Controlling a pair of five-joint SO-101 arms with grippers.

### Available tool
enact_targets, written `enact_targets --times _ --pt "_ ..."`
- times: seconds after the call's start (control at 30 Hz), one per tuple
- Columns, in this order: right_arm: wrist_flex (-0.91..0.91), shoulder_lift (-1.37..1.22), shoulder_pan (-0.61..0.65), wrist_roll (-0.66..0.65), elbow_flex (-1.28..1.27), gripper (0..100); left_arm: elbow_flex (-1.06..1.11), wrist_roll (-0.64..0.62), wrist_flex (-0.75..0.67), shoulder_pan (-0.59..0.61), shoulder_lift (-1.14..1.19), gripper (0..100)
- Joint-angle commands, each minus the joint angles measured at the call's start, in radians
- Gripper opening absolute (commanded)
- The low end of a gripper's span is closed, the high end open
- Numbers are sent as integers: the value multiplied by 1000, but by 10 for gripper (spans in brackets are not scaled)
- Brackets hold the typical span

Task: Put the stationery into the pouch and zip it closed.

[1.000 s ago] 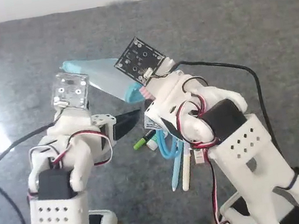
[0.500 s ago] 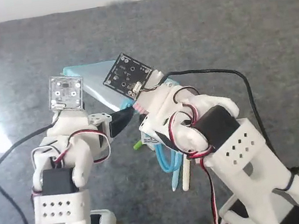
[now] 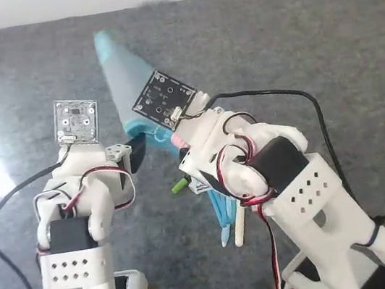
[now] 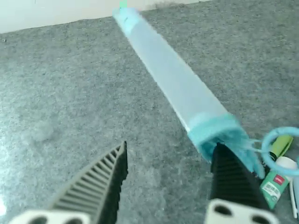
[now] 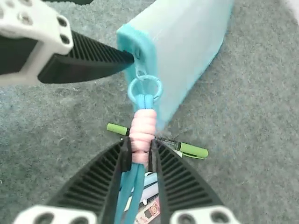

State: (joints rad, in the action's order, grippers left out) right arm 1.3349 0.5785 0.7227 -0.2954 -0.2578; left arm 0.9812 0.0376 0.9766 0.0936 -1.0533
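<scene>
The light-blue pouch [image 3: 125,78] stretches away from both arms, its teal zipper end [image 5: 138,51] nearest them. My right gripper [image 5: 139,145] is shut on a pink strap [image 5: 142,128] tied by blue cords to the ring [image 5: 145,88] on the zipper pull. My left gripper [image 4: 171,148] is open beside the pouch's near end, with one black finger [image 5: 84,58] touching the teal end [image 4: 215,133]. A green marker [image 5: 187,149] and other stationery [image 3: 225,209] lie on the table under the right arm.
The table is a grey carpet-like mat [image 3: 323,43] with open room to the far left and right. A black cable [image 3: 302,94] loops beside the right arm. A white pen [image 3: 241,226] lies between the arm bases.
The pouch has swung from lying across the table to pointing away from the arms. My right gripper moved left with the strap. My left arm shifted slightly left.
</scene>
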Motion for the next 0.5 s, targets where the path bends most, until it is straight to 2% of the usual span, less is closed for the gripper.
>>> enact_targets --times 0.0,0.3,0.47 --pt "5 38 2 6 -28 7 -8 15 -32 12 3 246" --pt "-64 48 2 5 -173 7 -4 48 -32 -9 0 211" --pt "-62 42 5 12 -160 7 -4 49 -31 -20 2 302"
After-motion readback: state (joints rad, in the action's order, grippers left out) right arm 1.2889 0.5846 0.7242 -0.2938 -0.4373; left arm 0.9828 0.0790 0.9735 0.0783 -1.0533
